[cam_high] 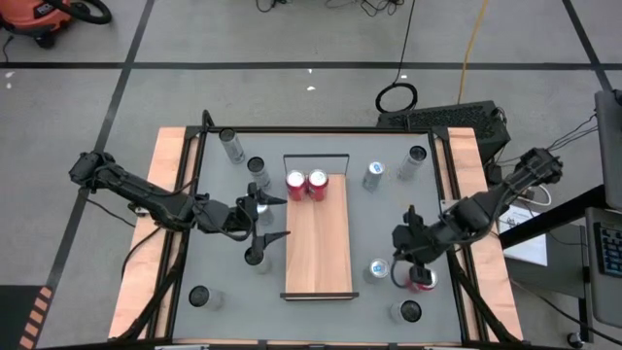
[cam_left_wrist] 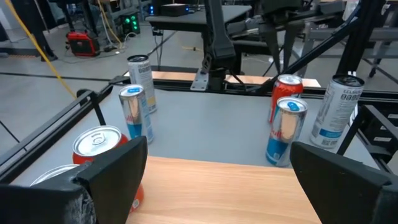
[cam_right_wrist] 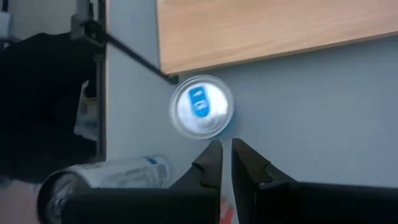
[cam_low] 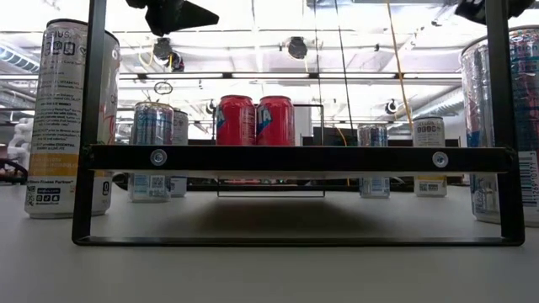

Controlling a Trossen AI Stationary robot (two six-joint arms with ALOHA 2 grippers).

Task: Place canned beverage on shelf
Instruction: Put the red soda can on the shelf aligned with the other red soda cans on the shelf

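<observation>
The shelf (cam_high: 316, 243) is a long light-wood board in the middle of the table. Two red cans (cam_high: 307, 184) stand on its far end, also seen in the low view (cam_low: 255, 119). My left gripper (cam_high: 267, 212) is open over the shelf's left edge, with its fingers wide apart in the left wrist view (cam_left_wrist: 217, 186). My right gripper (cam_high: 413, 270) points down at the table's near right, fingers almost together (cam_right_wrist: 225, 158). It is over a red can (cam_high: 421, 281), beside a blue-topped can (cam_right_wrist: 202, 107). My right gripper points down over the red can. A bit of red and white (cam_right_wrist: 227, 211) shows in the narrow gap between its fingers. I cannot tell whether the fingers touch the can.
Several silver cans stand on the grey table around the shelf: far left (cam_high: 231, 146), far right (cam_high: 413, 160), by the shelf's left side (cam_high: 255, 258) and near the front edge (cam_high: 199, 297) (cam_high: 410, 311). A black frame (cam_low: 295, 158) edges the shelf.
</observation>
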